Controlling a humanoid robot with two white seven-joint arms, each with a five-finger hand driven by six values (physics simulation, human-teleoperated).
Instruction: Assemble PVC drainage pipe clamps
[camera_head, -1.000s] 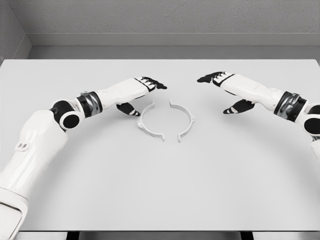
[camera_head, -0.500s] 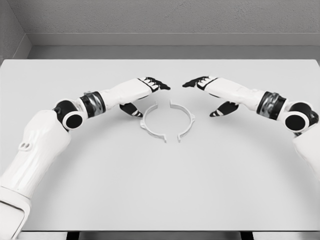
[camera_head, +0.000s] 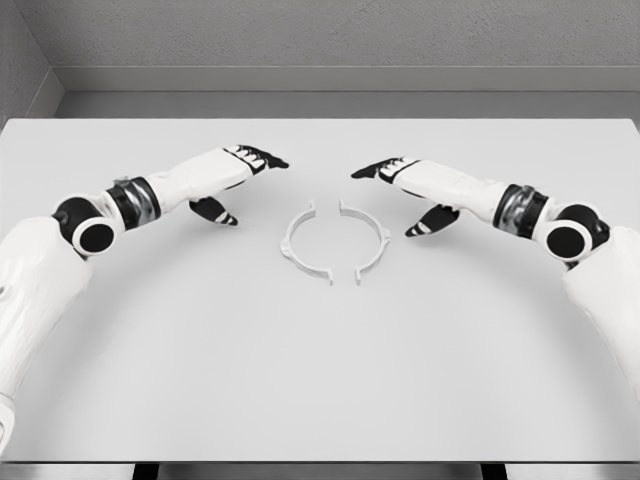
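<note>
Two white half-ring clamp pieces lie on the table facing each other, almost forming a circle with small gaps at top and bottom: the left half (camera_head: 296, 245) and the right half (camera_head: 372, 240). My left hand (camera_head: 240, 175) hovers well to the left of the ring, fingers spread and holding nothing. Just right of the ring, my right hand (camera_head: 400, 185) is stretched toward it, fingers extended and thumb down, touching neither piece.
The white table (camera_head: 320, 380) fills the view, its front edge at the bottom. A grey wall runs along the back.
My left hand has drawn back to the left, away from the left half. The right hand has come in leftward, closer to the right half. The left half has shifted slightly to the right; the right half has not moved.
</note>
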